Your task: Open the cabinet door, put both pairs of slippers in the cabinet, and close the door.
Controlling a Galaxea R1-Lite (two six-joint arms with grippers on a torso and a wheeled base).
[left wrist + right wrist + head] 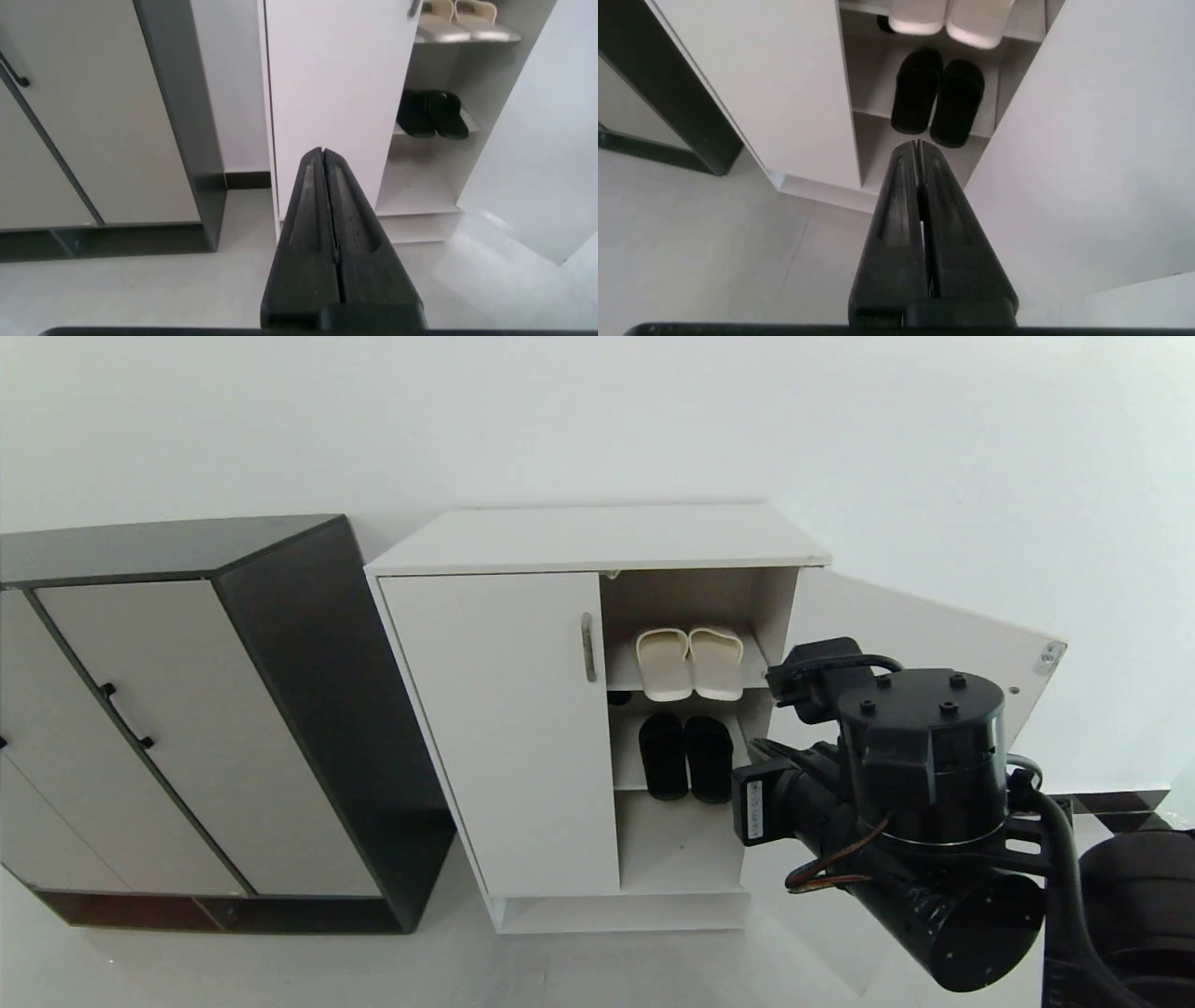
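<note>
The white cabinet [597,537] stands against the wall with its right door [915,644] swung open and its left door [495,709] shut. A white pair of slippers [691,663] lies on the upper shelf, and a black pair of slippers [686,756] on the shelf below. My right gripper [920,145] is shut on nothing, low in front of the open side, next to the open door [1083,140]; it points towards the black slippers [938,93]. My left gripper [322,154] is shut and empty, back from the shut door [336,84].
A larger black and grey cabinet [308,691] stands close to the left of the white one, doors shut. The open door juts out to the right over the pale floor [280,971]. The bottom shelf [677,845] is bare.
</note>
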